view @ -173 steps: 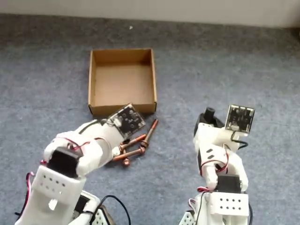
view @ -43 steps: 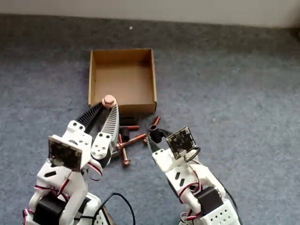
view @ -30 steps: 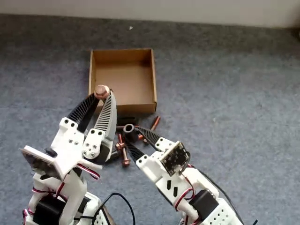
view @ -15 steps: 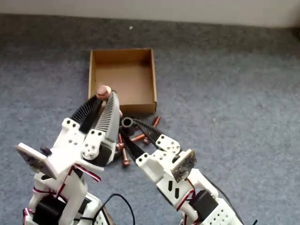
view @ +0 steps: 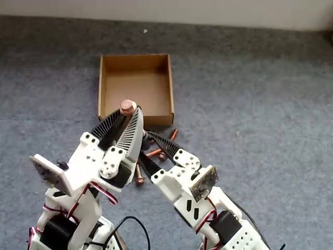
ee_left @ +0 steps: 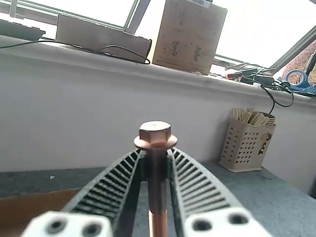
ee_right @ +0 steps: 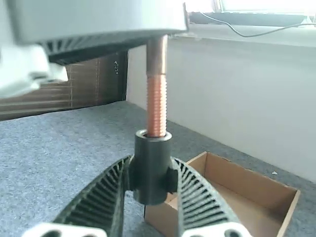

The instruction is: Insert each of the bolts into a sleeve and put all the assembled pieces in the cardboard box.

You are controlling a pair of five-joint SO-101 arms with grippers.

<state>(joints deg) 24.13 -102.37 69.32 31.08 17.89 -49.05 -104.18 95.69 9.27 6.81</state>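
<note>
We have the left gripper (view: 125,116) clamped on a copper bolt (view: 128,107), head up and shank hanging straight down between the fingers. Just at its 4 o'clock in the high view, the right gripper (view: 145,146) is closed around a black sleeve (ee_right: 152,165), held upright. From the right wrist view the threaded end of the bolt sits in the mouth of the sleeve, most of the thread showing above the rim, so we judge the insertion to be just begun and nothing boxed yet. The next move calls for pressing the bolt down along its own axis, or lifting the sleeve to meet it, with both kept in line so the thread does not bind on the rim. One hand must then let go before the pair is carried off. The cardboard box (view: 170,88) stands at 12 o'clock of the grippers, its near wall close under the bolt head, so the lift has to clear that edge. Loose bolts (view: 154,152) lie on the carpet (view: 260,104) below the fingers, and open room lies toward 3 o'clock
</note>
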